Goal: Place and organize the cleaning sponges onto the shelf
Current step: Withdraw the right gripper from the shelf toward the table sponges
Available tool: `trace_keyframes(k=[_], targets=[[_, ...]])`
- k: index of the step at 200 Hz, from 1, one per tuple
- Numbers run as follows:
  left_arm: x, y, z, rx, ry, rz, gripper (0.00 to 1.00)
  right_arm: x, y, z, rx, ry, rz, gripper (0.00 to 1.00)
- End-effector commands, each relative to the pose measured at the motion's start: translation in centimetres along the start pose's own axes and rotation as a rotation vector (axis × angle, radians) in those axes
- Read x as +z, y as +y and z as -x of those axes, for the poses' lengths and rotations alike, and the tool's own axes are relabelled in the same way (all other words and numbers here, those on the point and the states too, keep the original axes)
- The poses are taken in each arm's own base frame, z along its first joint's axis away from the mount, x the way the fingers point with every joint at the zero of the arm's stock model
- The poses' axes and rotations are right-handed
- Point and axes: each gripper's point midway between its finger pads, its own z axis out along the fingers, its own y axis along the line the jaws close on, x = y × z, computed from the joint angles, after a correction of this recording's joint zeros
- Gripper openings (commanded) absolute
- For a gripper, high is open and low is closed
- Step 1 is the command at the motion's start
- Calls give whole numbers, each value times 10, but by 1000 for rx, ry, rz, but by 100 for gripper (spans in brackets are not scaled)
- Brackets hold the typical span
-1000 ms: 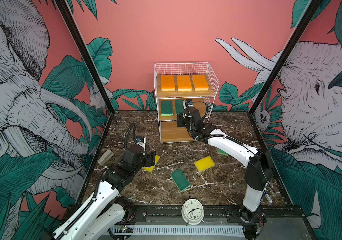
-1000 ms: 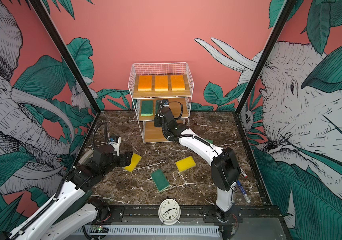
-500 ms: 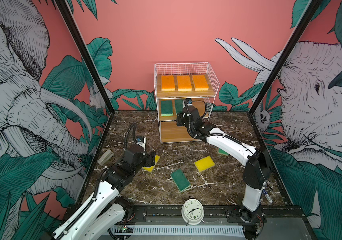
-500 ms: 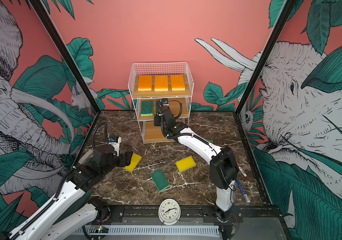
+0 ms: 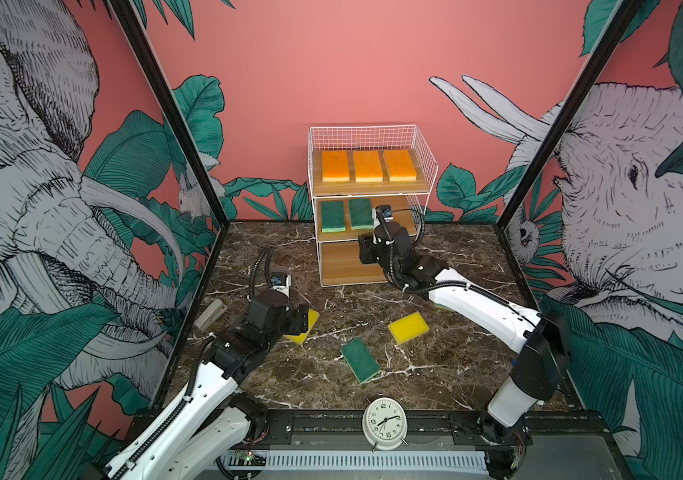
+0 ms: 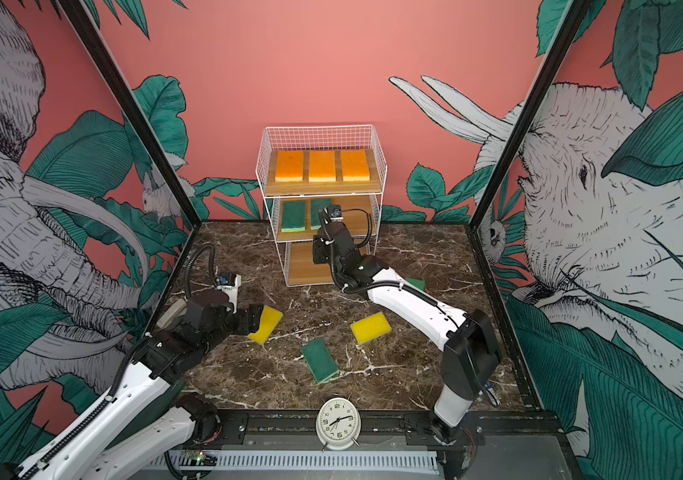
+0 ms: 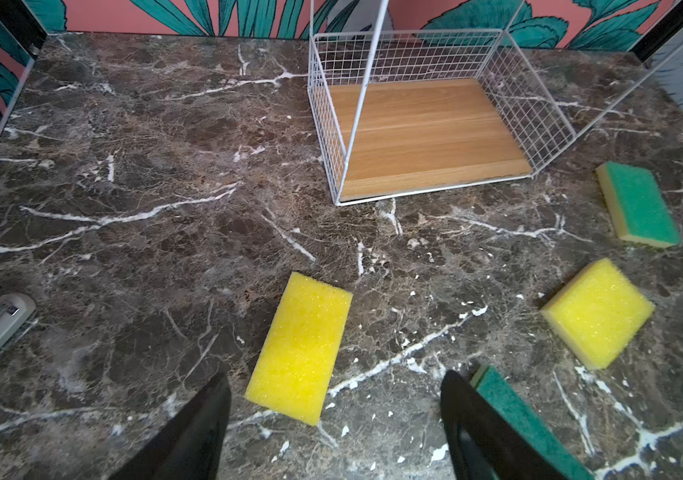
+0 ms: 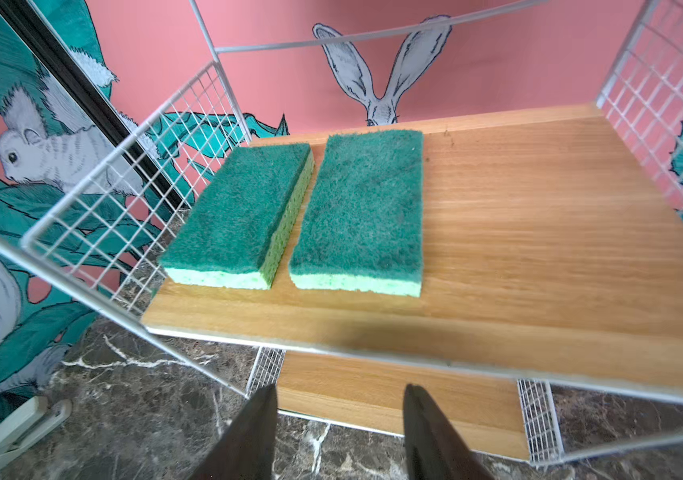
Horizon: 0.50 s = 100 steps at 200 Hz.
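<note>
The shelf (image 5: 362, 137) stands at the back of the table. Three orange sponges (image 5: 368, 165) lie in a row on its top tier. Two dark green sponges (image 8: 240, 208) (image 8: 358, 208) lie side by side on the middle tier. The bottom board is bare. My right gripper (image 8: 337, 390) is open and empty, just in front of the middle tier. My left gripper (image 7: 335, 376) is open over the table, with a yellow sponge (image 7: 300, 347) lying just ahead of its fingers. On the table lie another yellow sponge (image 5: 408, 327) and two green sponges (image 5: 360, 359) (image 7: 639, 203).
A white alarm clock (image 5: 384, 422) stands at the front edge. A grey stapler (image 5: 210, 313) lies by the left wall. Printed wall panels close in the left, back and right sides of the marble table.
My right gripper has opened and let go of the second green sponge, which now lies on the middle tier. The left arm has not moved.
</note>
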Motion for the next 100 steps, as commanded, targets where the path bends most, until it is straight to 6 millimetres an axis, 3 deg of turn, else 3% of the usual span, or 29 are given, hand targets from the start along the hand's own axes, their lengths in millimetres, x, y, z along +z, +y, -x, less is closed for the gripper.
trace_keyframes(k=[1, 48, 52, 100], targets=[[-10, 6, 4, 22, 7, 33, 81, -33, -14, 14, 6, -29, -38, 60], [-14, 14, -4, 26, 68, 81, 82, -82, -56, -6, -30, 27, -139, 76], [-15, 15, -5, 26, 73, 86, 82, -84, -62, -18, -44, 52, -154, 77], [-26, 14, -4, -12, 95, 74, 82, -118, -93, -49, -57, 133, -174, 98]])
